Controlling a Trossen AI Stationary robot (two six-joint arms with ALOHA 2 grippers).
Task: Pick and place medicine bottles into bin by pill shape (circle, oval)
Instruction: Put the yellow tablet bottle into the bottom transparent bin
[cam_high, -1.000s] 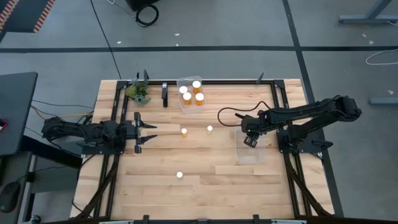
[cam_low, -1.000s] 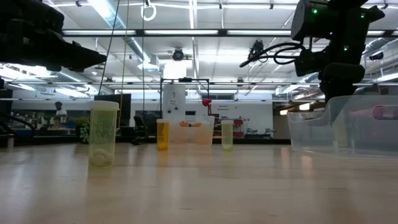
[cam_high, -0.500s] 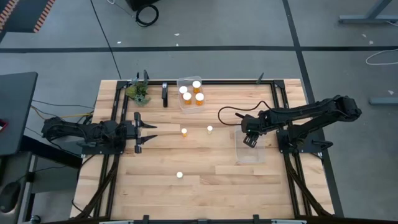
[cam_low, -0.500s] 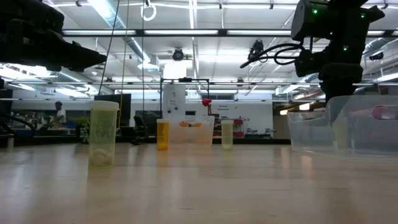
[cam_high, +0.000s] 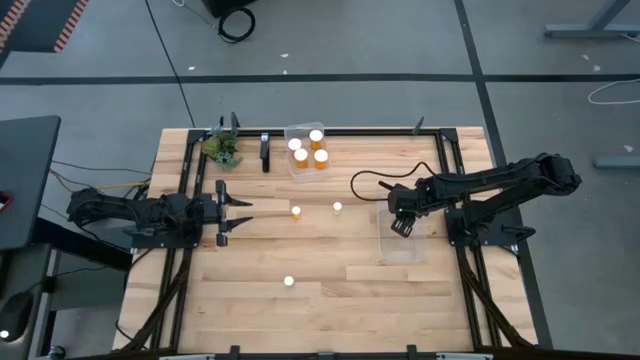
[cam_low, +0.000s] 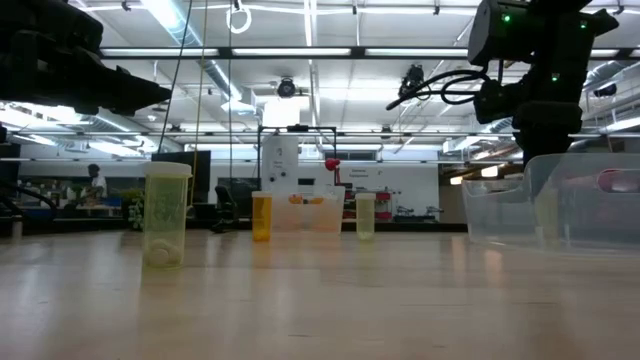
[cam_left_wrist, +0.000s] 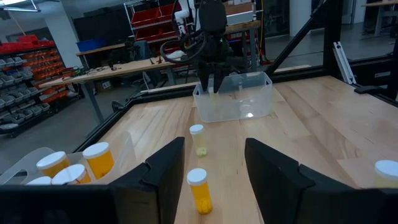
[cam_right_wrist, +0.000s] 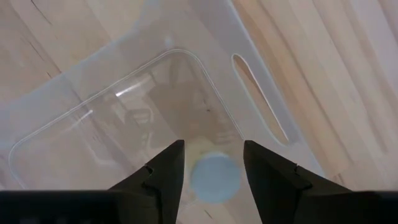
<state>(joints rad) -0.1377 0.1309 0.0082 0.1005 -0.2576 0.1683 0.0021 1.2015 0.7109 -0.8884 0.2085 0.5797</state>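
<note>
My right gripper (cam_high: 402, 226) is open and points down into the clear bin (cam_high: 405, 248) at the table's right. A bottle's white cap (cam_right_wrist: 216, 177) shows between its fingers, with a small gap on each side. In the low view a pale bottle (cam_low: 548, 215) stands on the bin's floor under that gripper (cam_low: 545, 145). Three more bottles stand upright on the table (cam_high: 296, 211) (cam_high: 337, 207) (cam_high: 289, 281). My left gripper (cam_high: 240, 212) waits open and empty at the left, pointing toward the table's right edge.
A second clear bin (cam_high: 292, 165) at the far middle holds several orange bottles (cam_high: 320, 157). A small green plant (cam_high: 222, 147) and a dark upright piece (cam_high: 265, 152) stand to its left. A black frame runs along the table's edges.
In the low view a pale bottle still stands on the floor of the right bin, under my right gripper. Both arms have kept nearly still.
</note>
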